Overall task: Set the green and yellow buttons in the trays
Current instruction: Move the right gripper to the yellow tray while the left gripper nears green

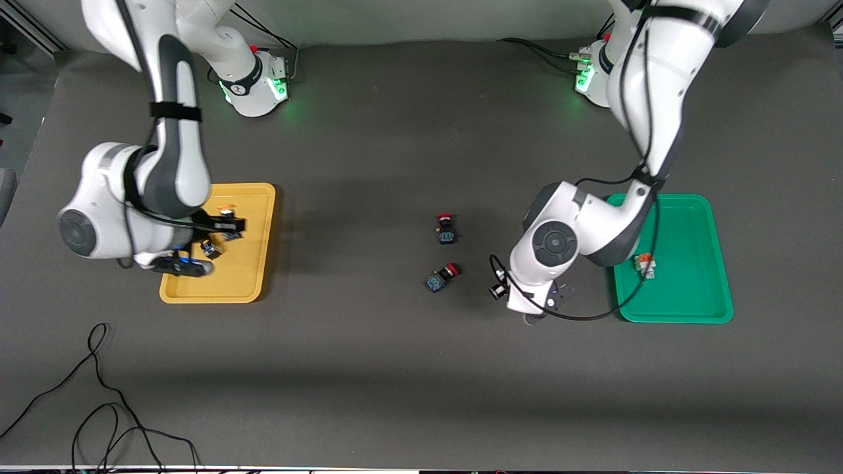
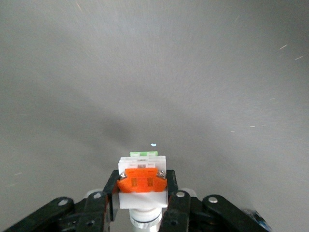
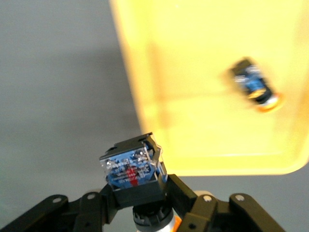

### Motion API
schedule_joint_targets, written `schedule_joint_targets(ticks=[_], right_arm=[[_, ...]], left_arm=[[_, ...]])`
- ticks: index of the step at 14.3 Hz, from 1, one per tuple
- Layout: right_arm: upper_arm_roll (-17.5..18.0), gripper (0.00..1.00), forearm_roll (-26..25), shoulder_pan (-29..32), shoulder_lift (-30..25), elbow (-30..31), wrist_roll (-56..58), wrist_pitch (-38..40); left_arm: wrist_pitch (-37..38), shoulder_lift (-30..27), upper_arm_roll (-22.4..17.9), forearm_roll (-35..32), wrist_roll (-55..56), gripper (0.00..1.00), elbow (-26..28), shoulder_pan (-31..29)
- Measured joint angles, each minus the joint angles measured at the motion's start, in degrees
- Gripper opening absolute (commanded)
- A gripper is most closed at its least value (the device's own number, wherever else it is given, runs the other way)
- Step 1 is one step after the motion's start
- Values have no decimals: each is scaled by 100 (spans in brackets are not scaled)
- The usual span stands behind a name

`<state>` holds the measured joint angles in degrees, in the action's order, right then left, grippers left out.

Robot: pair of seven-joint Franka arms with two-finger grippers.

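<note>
One yellow button and one green button already trayed; second green pinched by left tool, second yellow pinched by right tool, both undropped.

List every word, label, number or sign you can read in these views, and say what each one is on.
None can be read.
The black-blue switch in the right gripper carries pale print on its blue face: too blurred to read.
The white switch in the left gripper shows an orange block with two screws, no legible text.
Each arm's base has small dark markings: too small to read.
</note>
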<state>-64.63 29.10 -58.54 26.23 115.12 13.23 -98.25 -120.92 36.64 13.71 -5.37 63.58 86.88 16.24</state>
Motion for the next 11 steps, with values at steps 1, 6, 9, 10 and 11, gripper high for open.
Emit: schedule_joint_targets(ticks=[1,6,9,10,11], right_arm=[[-177,0,0,55,-7,386,516,-347],[-141,7,340,214,2,1560,1239,-1833],[306,34,1034,166,249,1690,1238,-2232],[416,67,1177,141,388,1696,1238,-2297],[469,88,1256,112,514,1695,1238,-2330]], left_arm=[[384,-201,1,49,-227,0,-164,-18],[2032,-1137,-30,635,-2354,0,-257,-796],[2627,-1541,-65,703,-3950,0,-28,-1709],[2715,-1669,-78,700,-4492,0,112,-2018],[2745,-1784,-90,678,-5032,0,275,-2325]])
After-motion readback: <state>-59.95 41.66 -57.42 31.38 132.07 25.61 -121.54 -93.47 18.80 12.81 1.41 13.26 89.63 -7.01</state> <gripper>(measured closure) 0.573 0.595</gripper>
